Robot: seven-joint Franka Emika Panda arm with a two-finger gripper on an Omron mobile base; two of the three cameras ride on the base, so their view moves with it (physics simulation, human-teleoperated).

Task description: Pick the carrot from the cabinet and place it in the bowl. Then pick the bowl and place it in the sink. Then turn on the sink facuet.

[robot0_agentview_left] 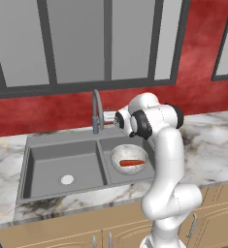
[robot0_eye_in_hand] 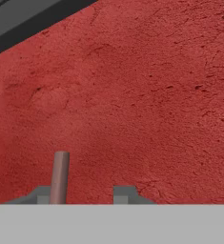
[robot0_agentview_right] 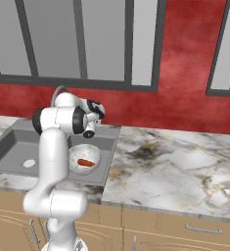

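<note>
Turning on: tap (robot0_agentview_left: 96,110) lever, bowl (robot0_agentview_left: 128,160) with carrot (robot0_agentview_left: 132,162) sits in sink (robot0_agentview_left: 62,164).
Fingers (robot0_eye_in_hand: 125,194): narrow, a thin rod (robot0_eye_in_hand: 59,176) by one.
Tip: push lever slowly sideways.

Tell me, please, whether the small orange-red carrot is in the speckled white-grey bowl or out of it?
In. The small orange-red carrot lies inside the speckled white-grey bowl, which sits in the right basin of the grey sink.
</note>
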